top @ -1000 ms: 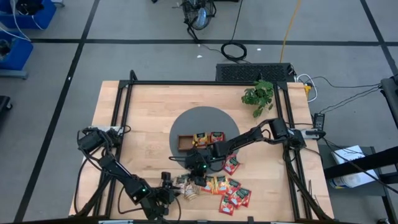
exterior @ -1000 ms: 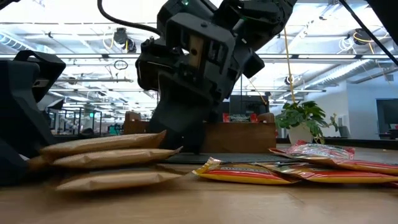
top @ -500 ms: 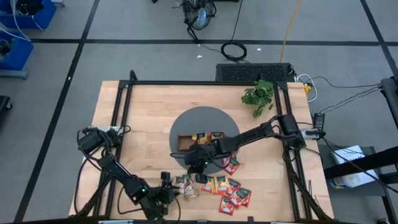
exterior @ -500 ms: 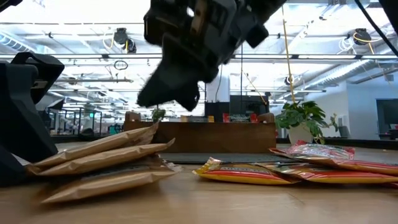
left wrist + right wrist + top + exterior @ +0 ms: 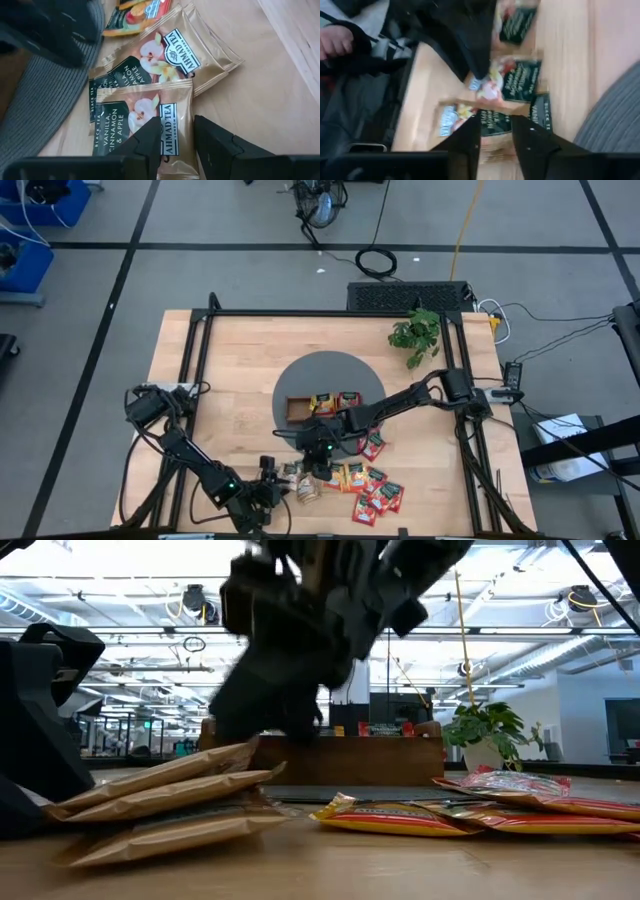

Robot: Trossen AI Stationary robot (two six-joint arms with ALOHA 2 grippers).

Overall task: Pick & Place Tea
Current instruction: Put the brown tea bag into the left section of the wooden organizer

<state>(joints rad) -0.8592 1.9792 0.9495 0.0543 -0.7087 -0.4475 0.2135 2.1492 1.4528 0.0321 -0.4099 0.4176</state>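
Note:
Three tan-and-green tea sachets [image 5: 303,485] lie stacked near the table's front edge, their ends toward the mat tipped up [image 5: 170,790]. My left gripper [image 5: 177,145] is open at their other end. My right gripper [image 5: 318,463] hovers open just over the stack, blurred in the low view [image 5: 265,725]. Red and orange sachets [image 5: 372,488] lie scattered to the right. The wooden tray [image 5: 297,411] rests on a round grey mat [image 5: 330,370], with an orange sachet [image 5: 322,402] and a red sachet [image 5: 348,399] in two of its compartments. My left gripper's fingers [image 5: 152,142] stand over the edge of the nearest tan sachet [image 5: 175,127], slanting down from the table's left; I cannot tell whether they touch it. My right gripper's fingers hang close above the top sachet's raised end [image 5: 240,750]; blur hides whether they touch it.
A potted plant [image 5: 415,332] stands at the back right. A black frame [image 5: 300,313] runs round the tabletop. Bare wood shows at the left and far side. A person's hand [image 5: 335,40] shows beyond the table's front edge.
My right gripper, which was down on the tan stack a second ago, has risen off it and now hovers just above. The stack was flat; now the sachet ends under my right gripper have tipped up, while the ends by my left gripper have stayed down.

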